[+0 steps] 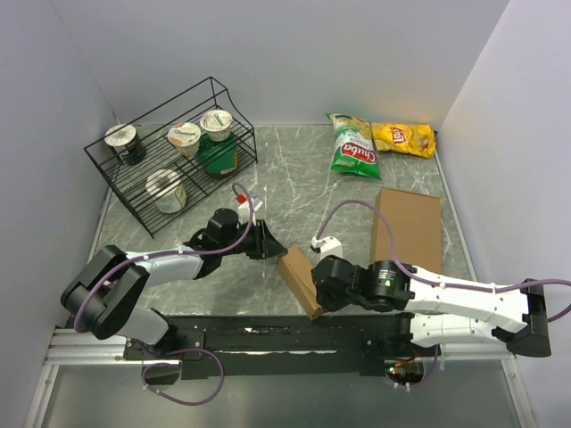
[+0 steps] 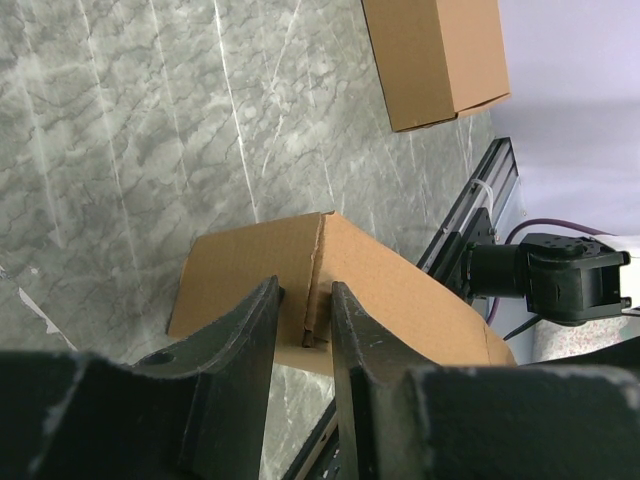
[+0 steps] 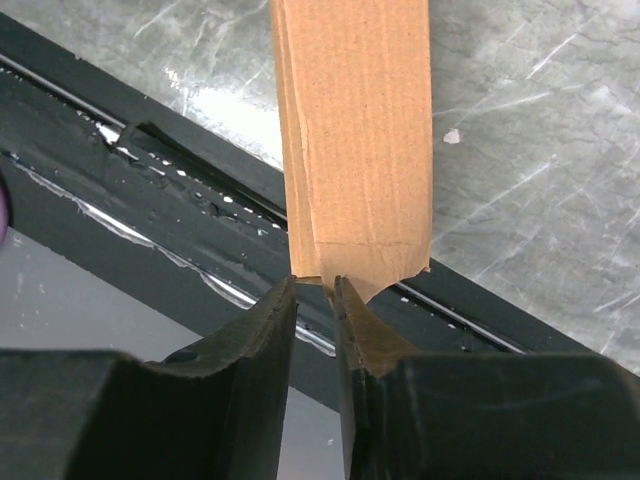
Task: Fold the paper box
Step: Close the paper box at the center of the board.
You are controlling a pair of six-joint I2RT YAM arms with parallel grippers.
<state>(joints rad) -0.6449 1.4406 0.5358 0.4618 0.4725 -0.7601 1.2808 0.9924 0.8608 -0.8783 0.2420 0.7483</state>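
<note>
Over the table [image 1: 294, 178], creased brown paper box [image 1: 300, 281] pinched by left tool [image 2: 306, 305]; right tool's [image 3: 315, 290] grip unclear.

Far middle of the bench [image 1: 290, 178] is open, plenty of room to pass. Wire rack [image 1: 132, 189] hogs the far left; green chip bag [image 1: 352, 147], yellow chip bag [image 1: 403, 138] and cardboard slab [image 1: 407, 227] crowd the right.

Bench [image 1: 294, 178]: grey marble pattern with white veins. Box [image 1: 300, 281]: plain brown kraft with a fine ribbed grain. Slab [image 1: 406, 227]: matching brown, unprinted. Rack [image 1: 134, 192]: black wire. Left bag [image 1: 352, 147]: green with white print. Right bag [image 1: 403, 138]: yellow with a red logo. Arms [image 1: 464, 303]: white shells, black joints. Cables [image 1: 343, 207]: purple.
</note>
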